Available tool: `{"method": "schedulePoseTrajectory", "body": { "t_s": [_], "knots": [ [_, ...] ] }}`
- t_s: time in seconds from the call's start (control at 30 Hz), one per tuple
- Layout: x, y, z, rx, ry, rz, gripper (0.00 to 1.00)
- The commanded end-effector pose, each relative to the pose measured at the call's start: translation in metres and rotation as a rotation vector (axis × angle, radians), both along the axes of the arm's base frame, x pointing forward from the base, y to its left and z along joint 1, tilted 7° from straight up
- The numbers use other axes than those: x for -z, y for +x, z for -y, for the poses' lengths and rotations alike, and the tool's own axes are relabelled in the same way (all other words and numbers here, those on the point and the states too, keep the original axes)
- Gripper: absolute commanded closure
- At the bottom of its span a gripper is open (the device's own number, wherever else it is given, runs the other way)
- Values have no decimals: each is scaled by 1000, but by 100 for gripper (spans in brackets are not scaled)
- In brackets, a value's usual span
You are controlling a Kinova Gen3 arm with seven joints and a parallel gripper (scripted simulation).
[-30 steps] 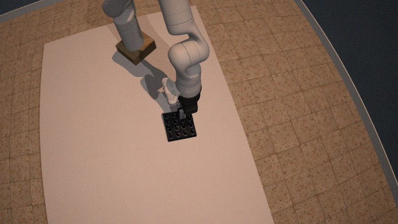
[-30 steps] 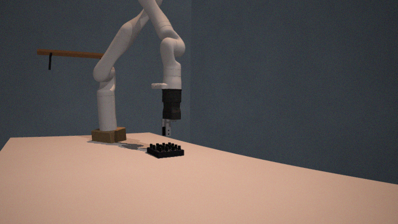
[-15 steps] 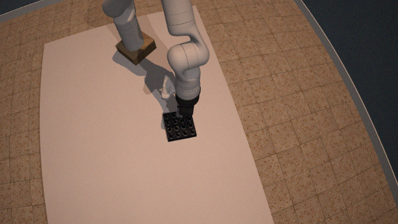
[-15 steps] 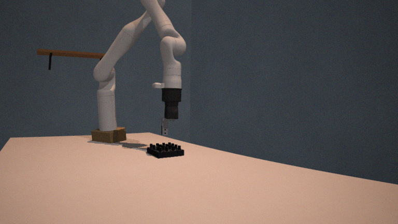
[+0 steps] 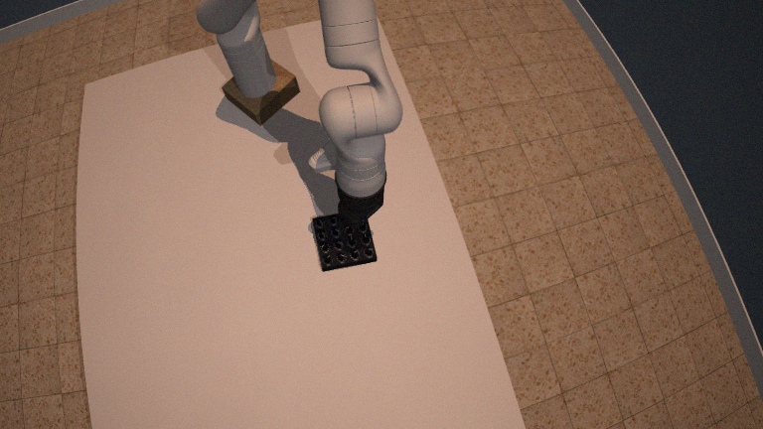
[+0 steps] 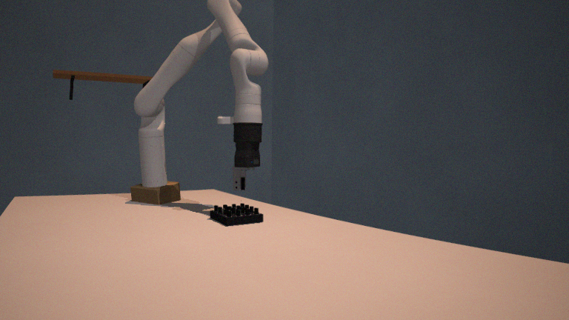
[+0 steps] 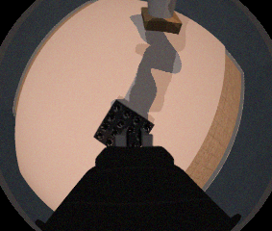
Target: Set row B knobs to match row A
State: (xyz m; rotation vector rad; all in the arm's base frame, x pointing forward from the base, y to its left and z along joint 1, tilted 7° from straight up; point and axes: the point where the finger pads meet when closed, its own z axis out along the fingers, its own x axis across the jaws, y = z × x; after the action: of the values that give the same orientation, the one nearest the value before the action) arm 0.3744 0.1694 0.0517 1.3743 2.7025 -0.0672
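Note:
The black knob box (image 5: 350,265) (image 6: 247,219) (image 7: 119,103) stands flat on the pale table, with several black knobs in a square grid on top. Its printed names, marks and the knobs' white lines are too small and dark to read, and I cannot make out the socket. My gripper (image 6: 239,189) (image 7: 134,134) points down above the box, with a visible gap between its fingertips and the knobs in the exterior view. Its fingers stand partly open with nothing held between them. In the wrist view the fingers and gripper body hide part of the box; in the top view the gripper body covers its rear-right part.
The arm's base stands on a wooden block (image 5: 260,108) (image 6: 144,194) (image 7: 160,24) farther back on the table. A wooden shelf (image 6: 100,76) hangs on the wall behind. The table's right edge is near the box in the top view, with tiled floor (image 5: 539,205) beyond.

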Motion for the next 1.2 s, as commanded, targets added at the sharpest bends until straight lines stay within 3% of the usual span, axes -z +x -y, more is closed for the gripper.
{"method": "schedulePoseTrajectory", "body": {
  "t_s": [0.0, 0.43, 1.17],
  "knots": [
    [0, -2, -7, 104, 0, 6, 54],
    [-7, 5, -20, 503, 44, 51, 54],
    [-8, 7, -23, 577, 54, 60, 54]
  ]
}}
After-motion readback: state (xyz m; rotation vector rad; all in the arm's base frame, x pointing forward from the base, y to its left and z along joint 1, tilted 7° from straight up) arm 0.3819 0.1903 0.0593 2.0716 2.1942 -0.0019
